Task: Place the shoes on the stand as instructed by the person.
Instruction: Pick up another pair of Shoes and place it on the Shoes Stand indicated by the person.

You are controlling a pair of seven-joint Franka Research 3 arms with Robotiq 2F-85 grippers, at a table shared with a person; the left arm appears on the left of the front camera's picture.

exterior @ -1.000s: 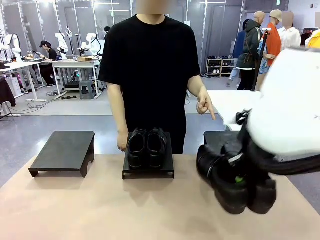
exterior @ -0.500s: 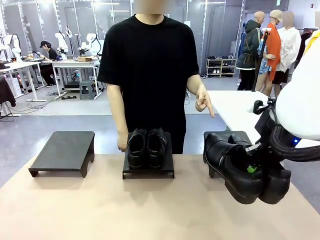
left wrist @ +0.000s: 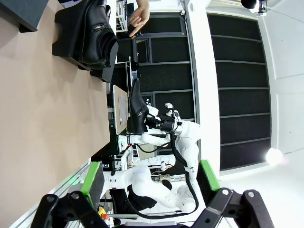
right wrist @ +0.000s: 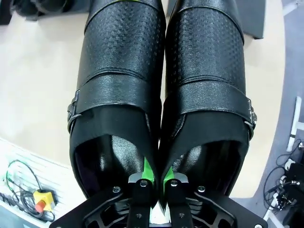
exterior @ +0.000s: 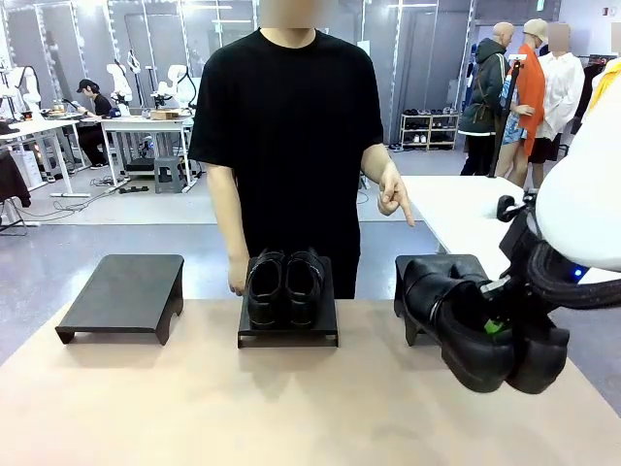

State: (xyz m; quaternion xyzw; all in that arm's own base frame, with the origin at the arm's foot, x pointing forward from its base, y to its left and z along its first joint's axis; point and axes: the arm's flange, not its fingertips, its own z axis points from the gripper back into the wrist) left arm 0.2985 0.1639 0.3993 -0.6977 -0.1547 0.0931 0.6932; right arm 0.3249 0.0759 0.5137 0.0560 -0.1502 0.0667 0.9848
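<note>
One pair of shiny black shoes [exterior: 284, 284] stands on the middle stand [exterior: 288, 330]. My right gripper [exterior: 493, 328] hangs the other pair [exterior: 475, 335] in the air, tilted, just in front of the right stand [exterior: 427, 264]. In the right wrist view the right gripper [right wrist: 154, 179] is shut on the two touching inner walls of this pair [right wrist: 124, 85]. The person [exterior: 291, 126] points a hand [exterior: 396, 199] down toward the right stand. My left gripper [left wrist: 149, 176] stands open with nothing between its green pads [left wrist: 90, 178]; its view shows the middle pair [left wrist: 90, 33].
An empty black stand [exterior: 121, 291] sits at the table's left. A bare stretch of tan tabletop [exterior: 243, 408] lies in front of the stands. A white table [exterior: 456, 209] stands behind at the right, with people beyond it.
My right arm has pulled back from the camera and carried the held pair rightward, closer to the right stand. The person's pointing hand and the middle pair have stayed put.
</note>
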